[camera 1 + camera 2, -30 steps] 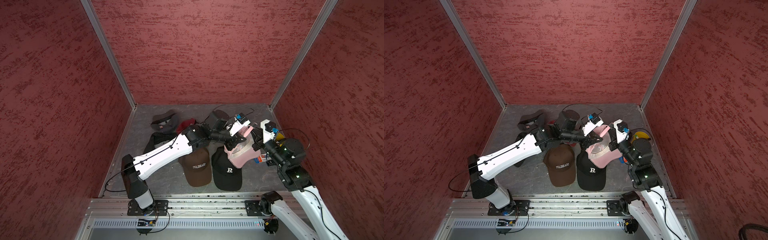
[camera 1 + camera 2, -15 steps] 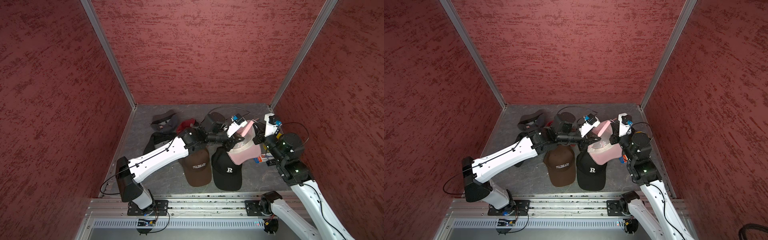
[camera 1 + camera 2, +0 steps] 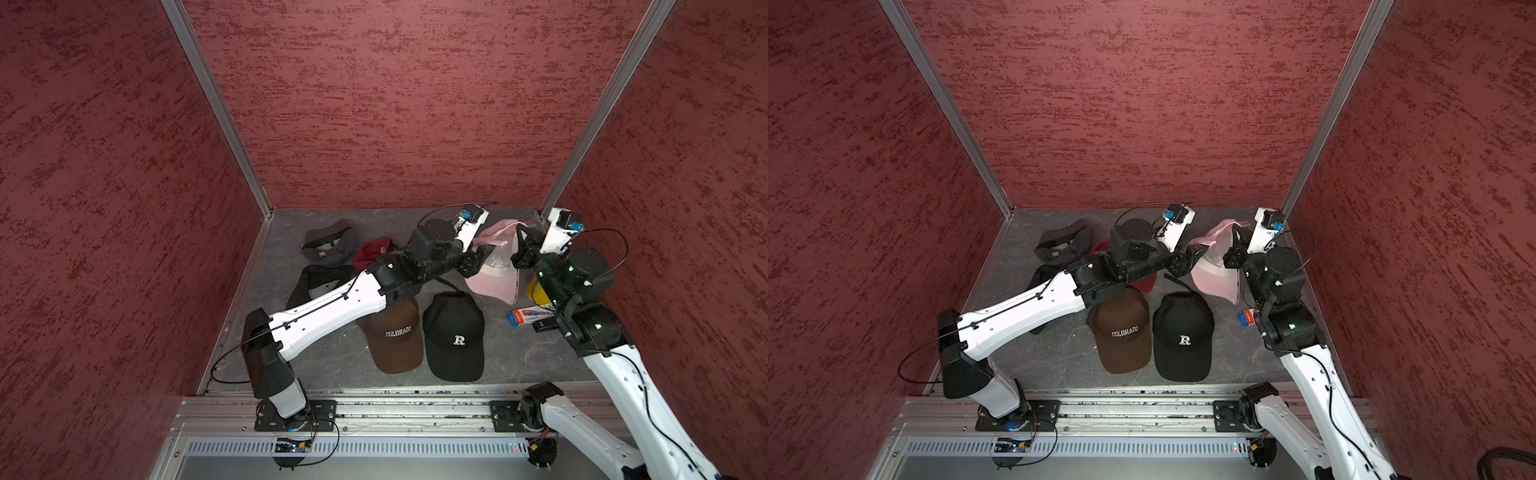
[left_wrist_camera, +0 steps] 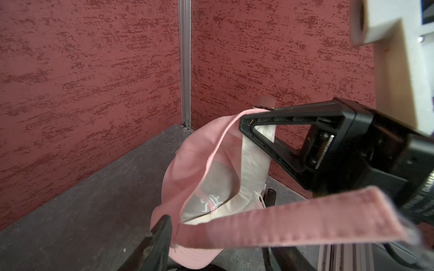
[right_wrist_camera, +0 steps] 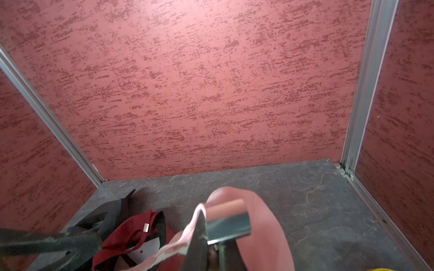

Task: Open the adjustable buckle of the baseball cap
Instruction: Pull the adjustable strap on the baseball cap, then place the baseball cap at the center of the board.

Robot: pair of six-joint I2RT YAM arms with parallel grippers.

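Observation:
The pink baseball cap [image 3: 494, 270] [image 3: 1214, 278] hangs tilted at the back right, its inside facing my left wrist camera. My right gripper [image 3: 521, 245] [image 3: 1235, 245] is shut on its back band beside the silver metal buckle [image 5: 229, 225]; the grip point shows in the right wrist view [image 5: 209, 248]. The pink strap [image 4: 293, 223] has come out of the buckle, and its free end lies blurred across my left gripper [image 4: 220, 239]. That gripper is open, with its jaws standing apart on either side of the strap. In both top views it [image 3: 484, 249] [image 3: 1200, 249] sits at the cap's left edge.
A brown COLORADO cap [image 3: 395, 332] and a black R cap [image 3: 455, 336] lie in front. A red cap [image 3: 372, 253], a dark grey cap [image 3: 328, 245] and a black cap [image 3: 316, 278] lie behind the left arm. A yellow object [image 3: 538, 293] and a blue packet [image 3: 528, 318] sit under the right arm. Red walls close three sides.
My left gripper has opened and let go of the pink strap. The right gripper has carried the cap's back band toward the far right corner, and the left arm has reached after it.

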